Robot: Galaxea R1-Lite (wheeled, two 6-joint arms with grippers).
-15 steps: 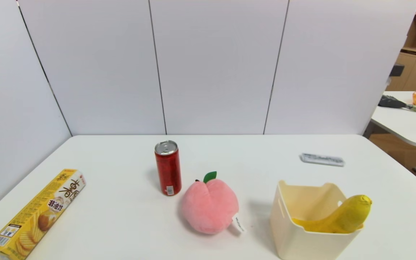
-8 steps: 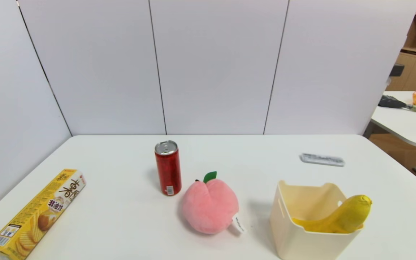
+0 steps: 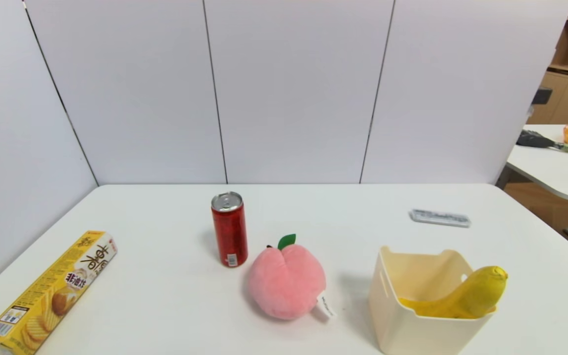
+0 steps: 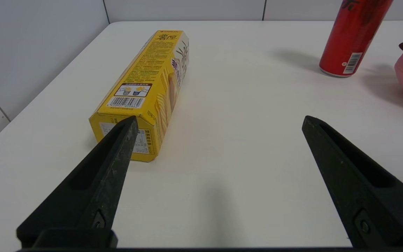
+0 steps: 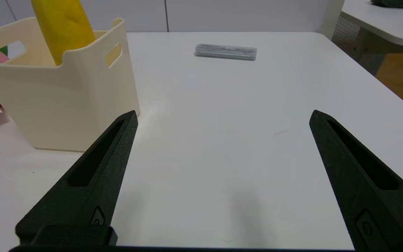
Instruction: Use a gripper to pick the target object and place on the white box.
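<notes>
The yellow banana (image 3: pixel 461 298) leans inside the cream-white box (image 3: pixel 412 325) at the front right of the table, its tip sticking out over the box's right rim. In the right wrist view the banana (image 5: pixel 63 28) stands up out of the box (image 5: pixel 61 94). My right gripper (image 5: pixel 222 117) is open over bare table to the right of the box, nothing between its fingers. My left gripper (image 4: pixel 219 120) is open too, low near the table's front left, empty. Neither gripper shows in the head view.
A long yellow snack carton (image 3: pixel 50 291) lies at the front left, its near end by my left gripper (image 4: pixel 145 91). A red can (image 3: pixel 229 229) and a pink plush peach (image 3: pixel 286 281) stand mid-table. A flat grey remote-like thing (image 3: pixel 439 217) lies at the back right.
</notes>
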